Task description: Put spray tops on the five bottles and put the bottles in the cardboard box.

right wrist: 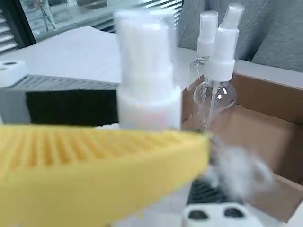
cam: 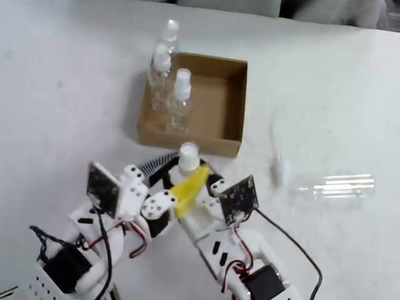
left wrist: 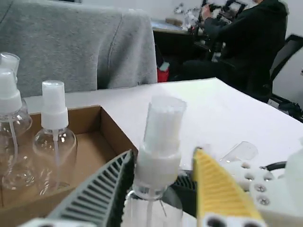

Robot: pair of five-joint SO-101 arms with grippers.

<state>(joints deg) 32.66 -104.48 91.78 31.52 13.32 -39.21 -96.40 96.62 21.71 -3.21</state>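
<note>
Desk (cam: pixel 49 91): white; it carries all the things.
Left end effector (cam: pixel 172 166): in front of the near wall of the box, at the left side of the near bottle. Its gray ribbed finger (left wrist: pixel 102 194) lies against this bottle under the collar, but it does not pinch the near bottle.
Box (cam: pixel 226 103): cardboard, open at the top, in the middle of the desk. The three bottles stand in its left half.
Three bottles (cam: pixel 179 108): all upright, long axis vertical, each with a white spray top that points up. They stand close together, two along the left wall and the third just to the right of them.
Near bottle (cam: pixel 188 156): upright, long axis vertical, with a white top on it that points up. It is outside the box, just before the near wall, between the two end effectors.
Right end effector (cam: pixel 200 173): just beside the near bottle, on its right. I cannot tell if it is spread or pressed together.
Loose top (cam: pixel 280 171): lies on the desk, between the box and the lying bottle.
Lying bottle (cam: pixel 336 186): clear, on its side, well to the right of the box. Its long axis runs nearly left to right, and the narrower end seems to point left, toward the loose top.
</note>
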